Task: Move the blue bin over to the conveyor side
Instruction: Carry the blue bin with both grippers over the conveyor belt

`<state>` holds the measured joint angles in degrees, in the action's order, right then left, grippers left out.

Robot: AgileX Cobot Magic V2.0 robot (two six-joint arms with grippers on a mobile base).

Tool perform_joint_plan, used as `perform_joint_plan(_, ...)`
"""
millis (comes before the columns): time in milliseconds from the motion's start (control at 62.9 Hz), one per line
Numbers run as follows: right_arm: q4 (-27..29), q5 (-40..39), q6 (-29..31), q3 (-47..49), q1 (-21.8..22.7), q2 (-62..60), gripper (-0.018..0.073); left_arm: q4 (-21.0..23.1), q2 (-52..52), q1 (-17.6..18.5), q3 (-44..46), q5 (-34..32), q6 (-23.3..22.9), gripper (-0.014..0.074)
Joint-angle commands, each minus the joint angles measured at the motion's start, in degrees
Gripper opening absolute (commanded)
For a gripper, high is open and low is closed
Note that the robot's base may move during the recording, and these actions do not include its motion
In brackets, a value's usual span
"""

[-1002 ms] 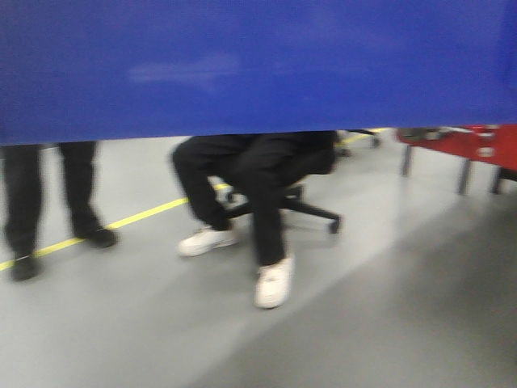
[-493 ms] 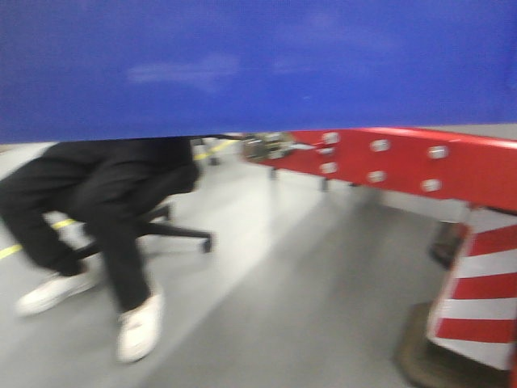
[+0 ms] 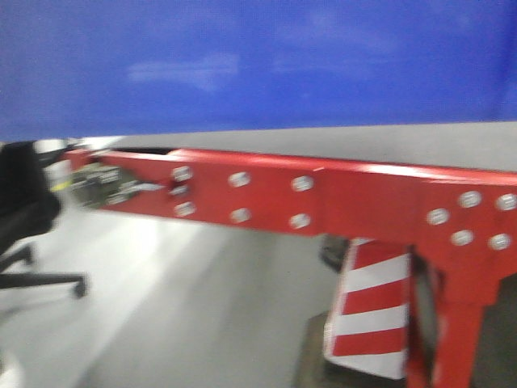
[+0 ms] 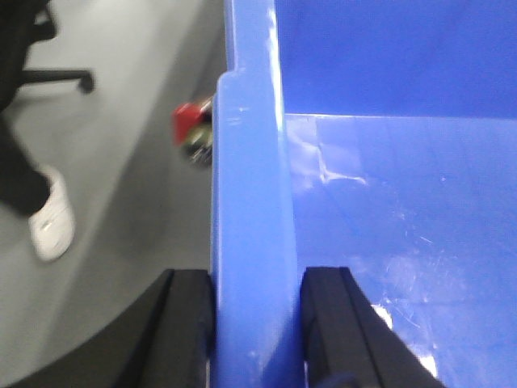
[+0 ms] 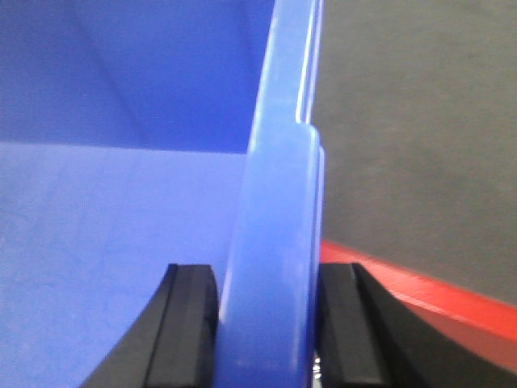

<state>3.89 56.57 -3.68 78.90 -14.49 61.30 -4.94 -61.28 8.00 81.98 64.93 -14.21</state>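
Since a second ago the seated person has slid away to the left, and the red frame now crosses the view. The blue bin hangs lifted, with the dark belt below its right wall. The left claw and the right claw each clamp one side wall; it is best to keep both level and lower slowly.

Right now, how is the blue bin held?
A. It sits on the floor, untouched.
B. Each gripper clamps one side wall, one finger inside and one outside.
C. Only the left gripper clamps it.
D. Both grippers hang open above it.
B: the wrist views show the left gripper and the right gripper each closed across a wall of the blue bin, touching both faces.
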Motion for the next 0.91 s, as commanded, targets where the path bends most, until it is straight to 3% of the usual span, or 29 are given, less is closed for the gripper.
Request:
perform_joint_plan(0, -0.5, -5.6, 1.6, 1.0, 0.0, -1.5, -0.0081, -0.9, 0.7, 0.3, 0.9, -6.4, 0.1, -0.0018)
perform_joint_plan(891, -0.5, -5.6, 1.6, 1.0, 0.0, -1.5, -0.0081, -0.9, 0.3, 0.3, 0.9, -6.4, 0.1, -0.0018)
